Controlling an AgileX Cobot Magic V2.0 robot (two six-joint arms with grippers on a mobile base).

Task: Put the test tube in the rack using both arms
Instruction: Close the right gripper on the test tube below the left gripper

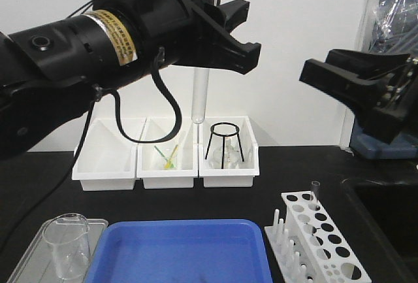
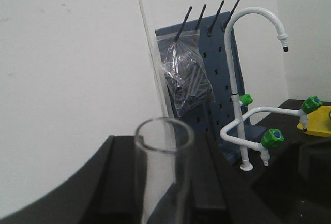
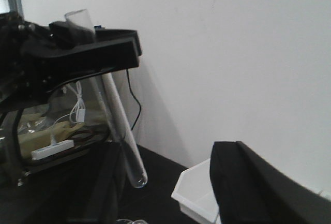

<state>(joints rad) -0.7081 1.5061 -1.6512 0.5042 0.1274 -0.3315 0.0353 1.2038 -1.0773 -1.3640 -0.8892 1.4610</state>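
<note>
The test tube (image 1: 202, 67) hangs upright high above the white bins, with my left gripper (image 1: 235, 31) shut on its upper part, rim poking out above the jaws. In the left wrist view its open mouth (image 2: 164, 136) sits between the black fingers (image 2: 111, 182). From the right wrist I see the tube (image 3: 124, 131) slanting down, round bottom free in the air. My right gripper (image 1: 323, 67) hovers open to the tube's right, apart from it, fingers (image 3: 253, 188) spread wide. The rack (image 1: 326, 247) stands at the front right of the black table, a short clear tube (image 1: 315, 195) in one hole.
Three white bins (image 1: 104, 165) line the back of the table; the right one holds a black wire tripod (image 1: 225, 144). A blue tray (image 1: 179, 253) lies in front, a clear beaker (image 1: 67, 244) on a metal tray to its left. A white faucet (image 2: 238, 79) and pegboard stand further off.
</note>
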